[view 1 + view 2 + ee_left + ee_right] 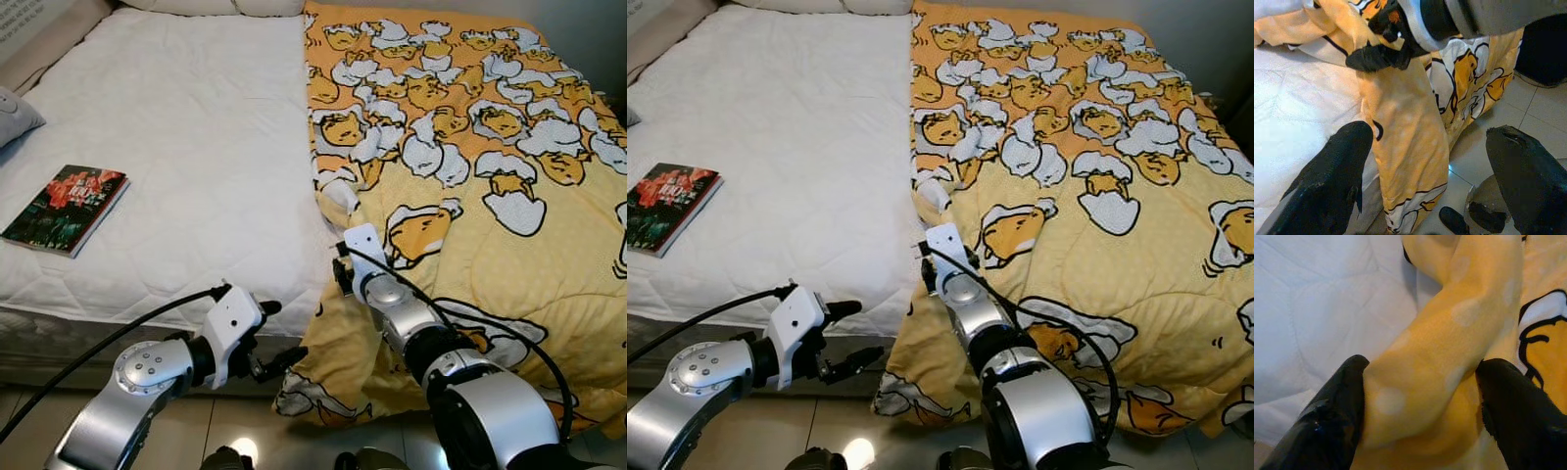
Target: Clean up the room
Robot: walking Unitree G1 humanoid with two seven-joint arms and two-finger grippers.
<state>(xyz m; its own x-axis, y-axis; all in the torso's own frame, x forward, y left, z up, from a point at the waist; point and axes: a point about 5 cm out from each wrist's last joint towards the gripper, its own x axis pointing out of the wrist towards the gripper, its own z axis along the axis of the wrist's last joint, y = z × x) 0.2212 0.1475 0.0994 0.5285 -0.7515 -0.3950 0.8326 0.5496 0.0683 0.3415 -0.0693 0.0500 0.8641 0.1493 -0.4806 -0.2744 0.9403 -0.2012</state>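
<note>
Right gripper (1420, 396): its two black fingers (1332, 416) are open on either side of a thick fold of the yellow quilted blanket printed with egg-character cartoons (470, 147), at that blanket's inner edge near the foot of the bed. The blanket covers the bed's half on this gripper's outer side and hangs over the foot edge toward the pale tiled floor (1488, 142).

Left gripper (272, 338): fingers spread, grasping nothing, just beside the hanging blanket corner and higher than the right gripper. The white quilted mattress (186, 147) lies ahead of it. A glossy dark-covered book (67, 208) rests on the mattress, well apart on its outer side.
</note>
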